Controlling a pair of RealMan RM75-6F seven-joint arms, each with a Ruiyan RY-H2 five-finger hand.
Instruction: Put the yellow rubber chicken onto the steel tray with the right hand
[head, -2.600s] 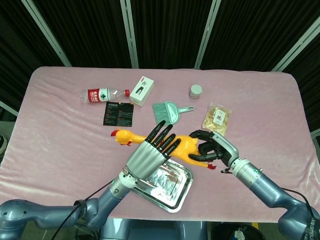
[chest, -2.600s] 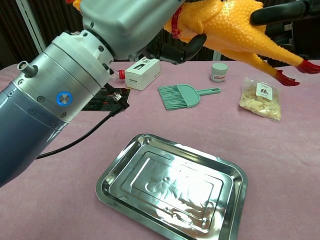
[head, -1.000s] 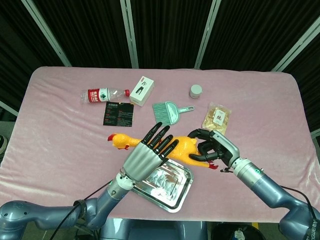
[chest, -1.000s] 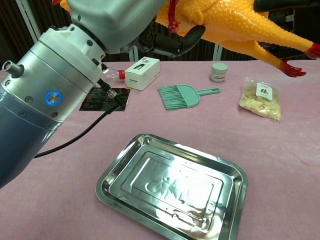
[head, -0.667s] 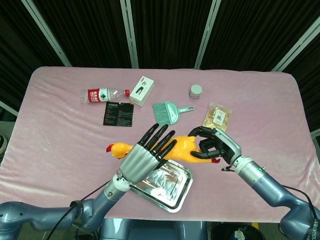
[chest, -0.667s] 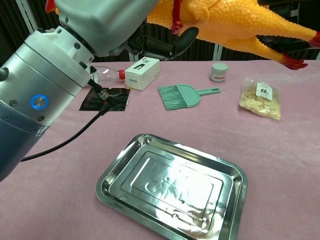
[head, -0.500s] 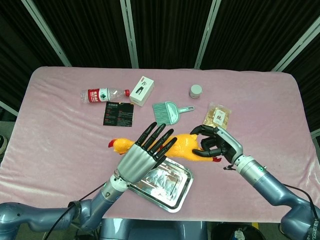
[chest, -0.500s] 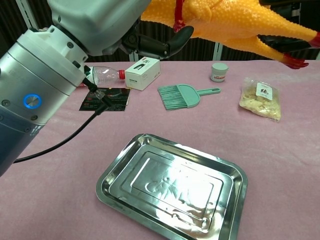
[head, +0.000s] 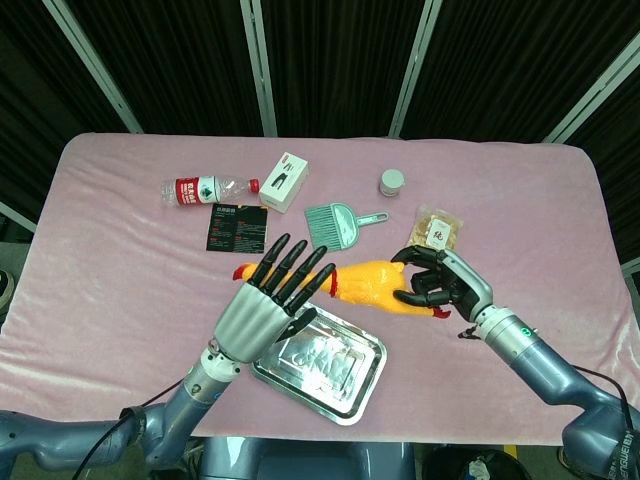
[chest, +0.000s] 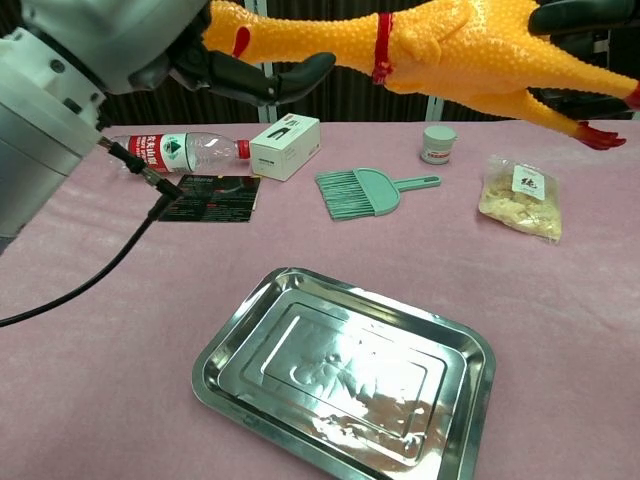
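The yellow rubber chicken (head: 370, 283) hangs level in the air above the table, its head toward the left. My right hand (head: 441, 280) grips its rear end near the red feet. In the chest view the chicken (chest: 450, 45) crosses the top of the frame, with the right hand (chest: 585, 16) just visible at the top right corner. My left hand (head: 268, 296) holds nothing, its fingers spread beside the chicken's head and neck. The steel tray (head: 356, 392) lies on the pink cloth below and between both hands. It shows empty in the chest view (chest: 230, 345).
At the back of the table lie a water bottle (head: 205, 189), a white box (head: 284, 182), a black card (head: 237, 227), a teal dustpan brush (head: 335, 222), a small jar (head: 392, 182) and a snack bag (head: 437, 232).
My left hand has drawn back to the left, off the chicken's body. The chicken has shifted right, carried by the right hand alone, and its head and neck are still partly covered.
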